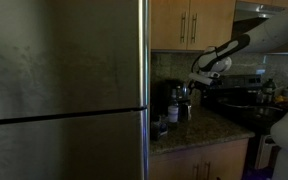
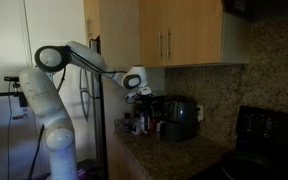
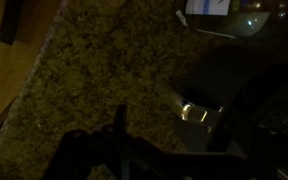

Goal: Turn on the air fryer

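Note:
The air fryer (image 2: 181,118) is a small black upright appliance on the granite counter against the back wall. It also shows in an exterior view (image 1: 174,100), and in the wrist view as a dark glossy body with a small silvery highlight (image 3: 196,110). My gripper (image 2: 139,90) hovers above the counter just beside the air fryer's top and is apart from it; it also shows in an exterior view (image 1: 198,86). In the wrist view only one dark finger of my gripper (image 3: 149,130) stands out; the other is lost in shadow, so its opening is unclear.
A tall steel fridge (image 1: 64,80) stands at the counter's end. Wooden wall cabinets (image 2: 169,35) hang above. A wide black range (image 2: 269,130) is further along. Small jars and bottles (image 2: 139,125) crowd the counter next to the air fryer.

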